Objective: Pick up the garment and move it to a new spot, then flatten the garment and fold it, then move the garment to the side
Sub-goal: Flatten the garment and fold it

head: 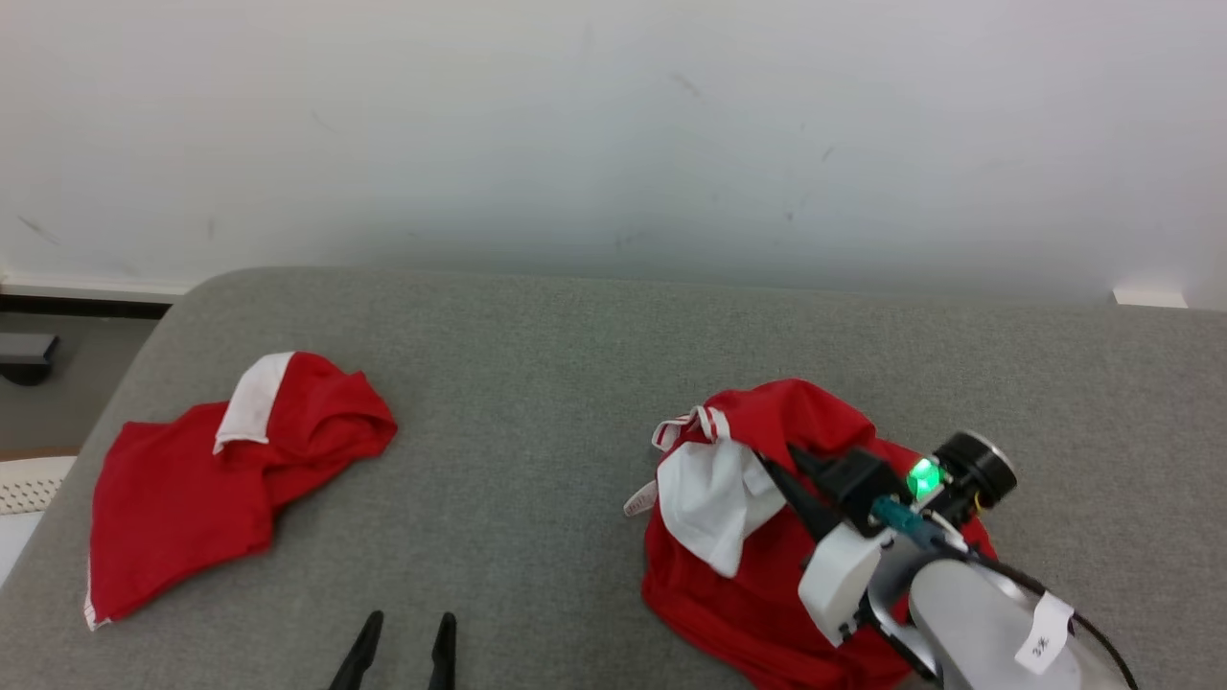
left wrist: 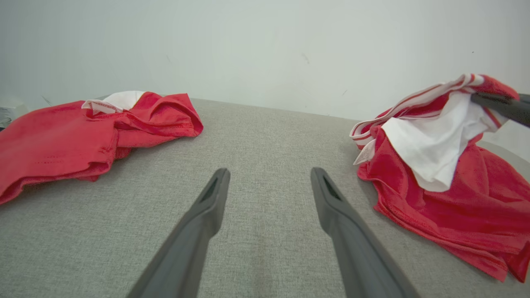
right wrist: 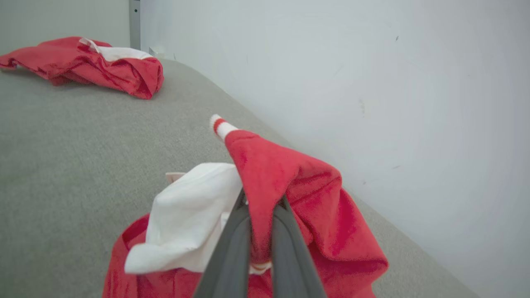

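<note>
The garment (head: pixel 815 412) is a crumpled red shirt with a white panel and striped trim, lying on the right of the grey padded surface (head: pixel 537 383). My right gripper (head: pixel 778 462) reaches into its top from the lower right and is shut on a raised red fold of it. In the right wrist view the fingers (right wrist: pixel 232 244) pinch that fold of the garment (right wrist: pixel 314 194), which drapes over their tips. The left wrist view has the garment (left wrist: pixel 434 207) at right. My left gripper (head: pixel 407 623) stands open over bare surface at the bottom, its fingers (left wrist: pixel 207 207) holding nothing.
A second red and white shirt (head: pixel 182 489) lies bunched at the left end of the surface, near its left edge. A pale wall (head: pixel 613 134) rises right behind the far edge. Bare grey surface lies between the two shirts.
</note>
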